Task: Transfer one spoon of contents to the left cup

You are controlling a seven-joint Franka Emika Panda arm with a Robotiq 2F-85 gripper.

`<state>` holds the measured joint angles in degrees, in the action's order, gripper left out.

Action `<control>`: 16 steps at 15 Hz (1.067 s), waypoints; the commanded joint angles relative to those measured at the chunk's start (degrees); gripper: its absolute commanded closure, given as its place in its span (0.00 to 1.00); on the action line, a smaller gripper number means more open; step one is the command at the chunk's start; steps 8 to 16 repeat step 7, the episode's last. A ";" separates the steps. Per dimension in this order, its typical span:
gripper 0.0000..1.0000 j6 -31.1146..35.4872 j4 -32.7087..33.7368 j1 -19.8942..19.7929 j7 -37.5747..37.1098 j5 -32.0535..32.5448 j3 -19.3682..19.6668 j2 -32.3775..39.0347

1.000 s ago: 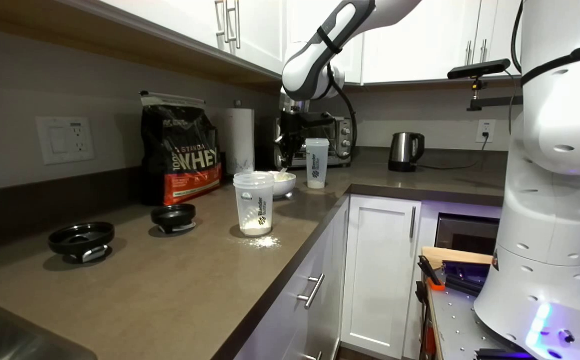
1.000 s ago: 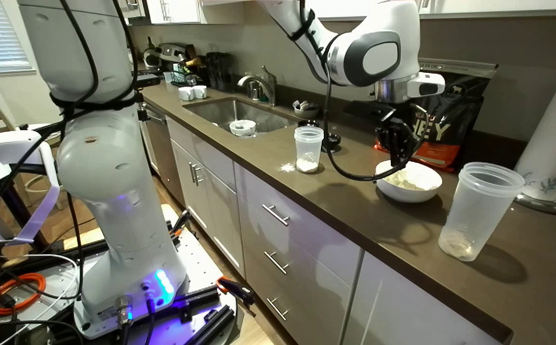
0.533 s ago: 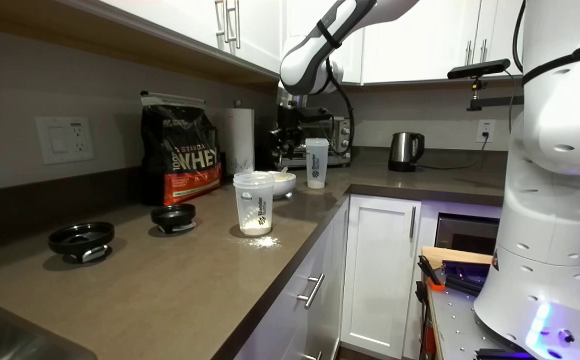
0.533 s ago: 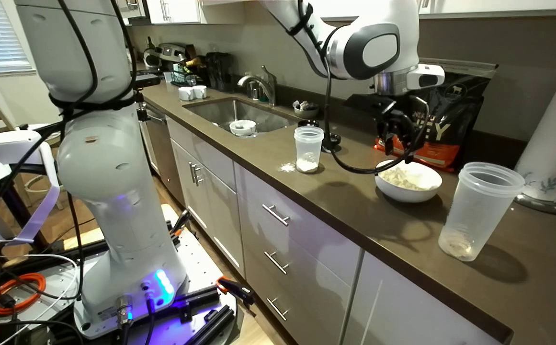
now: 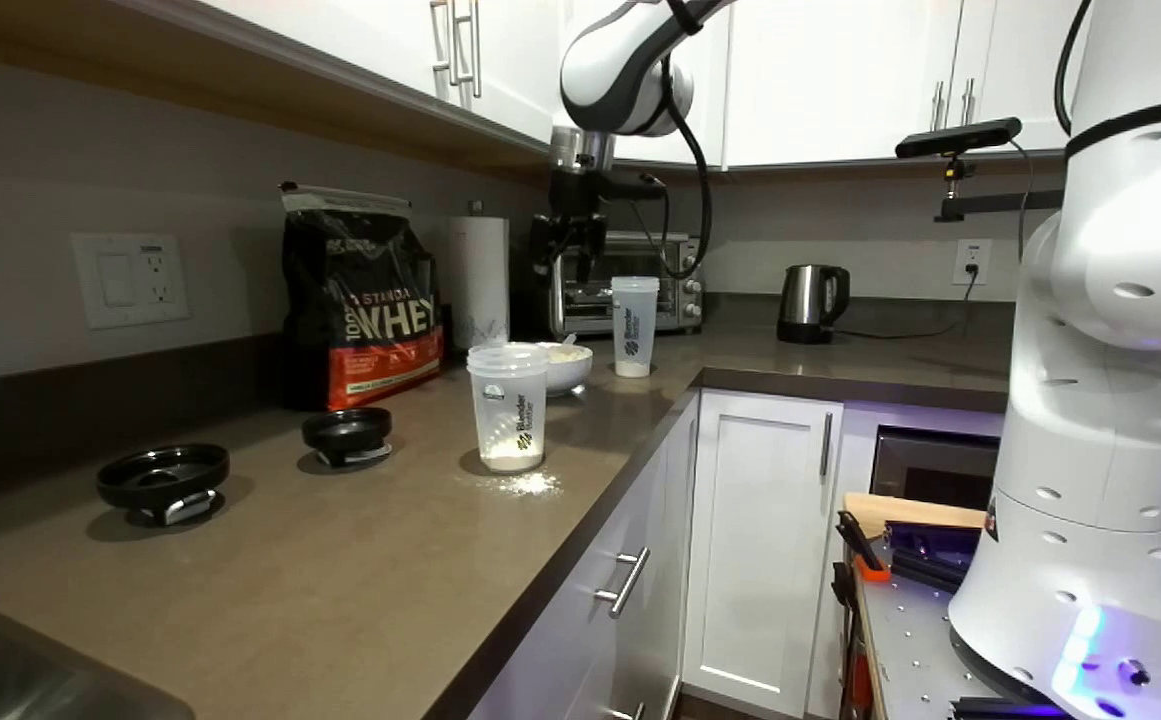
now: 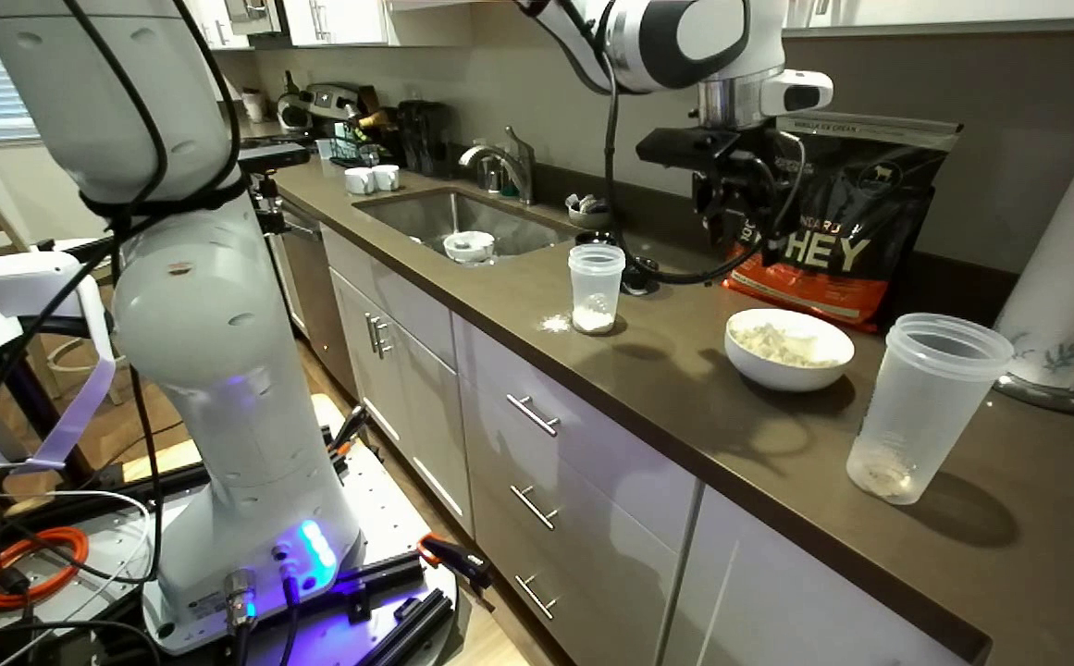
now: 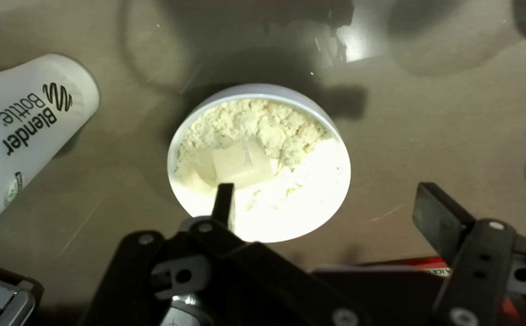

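Gripper [image 7: 330,208]: released; its 2 fingers [image 7: 439,222] stand wide apart, above the white bowl [image 6: 805,375] and clear of it
Spoon [image 7: 238,163]: below the gripper, resting in the powder [image 7: 253,117] inside the white bowl; glare whitens part of the wrist view, so its full outline is hard to make out
White bowl: on the counter [image 5: 290,560], beneath the gripper; the powder in it is pale and clumpy
Left cup [image 5: 505,400]: lower than the gripper and off on its side toward the sink [image 6: 509,227]; translucent, upright, open at the top; a layer of powder lies at its bottom
Spill [image 5: 532,484]: white powder on the counter, just beside the foot of the left cup, on the side away from the gripper
Right cup [image 6: 930,407]: lower than the gripper, on the opposite side from the left cup; upright, with a little powder at its bottom
Whey bag [image 5: 365,300]: upright, on the side of the gripper toward the wall [image 5: 140,180]
Black lids [image 5: 125,487]: 2 on the counter, on the gripper's sink side, nearer the wall than the left cup is
Toaster oven [image 5: 585,322]: behind the gripper in an exterior view
Kettle [image 5: 805,305]: well apart from the gripper
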<state>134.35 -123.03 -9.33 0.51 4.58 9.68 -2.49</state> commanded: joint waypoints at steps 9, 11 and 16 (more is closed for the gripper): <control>0.00 -8.21 -0.41 1.14 2.32 -2.48 -0.58 -5.32; 0.00 -8.21 -0.41 1.14 2.32 -2.48 -0.58 -5.32; 0.00 -8.21 -0.41 1.14 2.32 -2.48 -0.58 -5.32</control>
